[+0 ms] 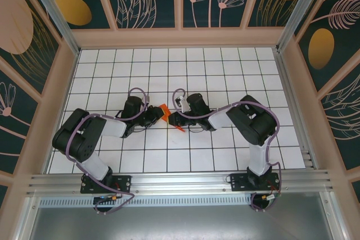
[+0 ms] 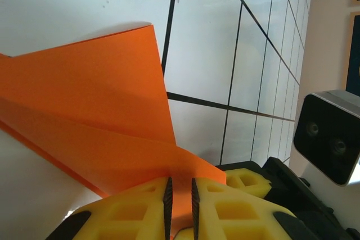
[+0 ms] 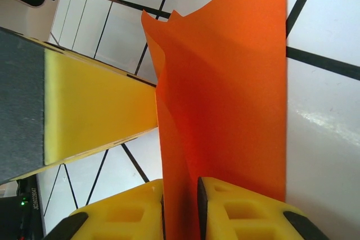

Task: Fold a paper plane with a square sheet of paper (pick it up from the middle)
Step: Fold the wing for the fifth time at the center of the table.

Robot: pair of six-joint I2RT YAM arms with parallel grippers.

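Sheet: the square sheet of paper (image 1: 163, 108), already creased into several layers, sits at centre frame of the top view, above the gridded table (image 1: 197, 71).
Left gripper (image 2: 180, 182): jaws narrow, pinching a folded flap at the bottom of its wrist view.
Right gripper (image 3: 180, 184): jaws narrow, with upright paper layers standing between them.
Done: pickup and the first folds, judging by the creases.
Remaining: no pointed dart or centre ridge is recognisable yet; probably an early-to-middle stage.

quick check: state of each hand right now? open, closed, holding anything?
Left hand: closed, pinching the folded orange paper.
Right hand: slightly open around the same paper, which stands between its fingers.
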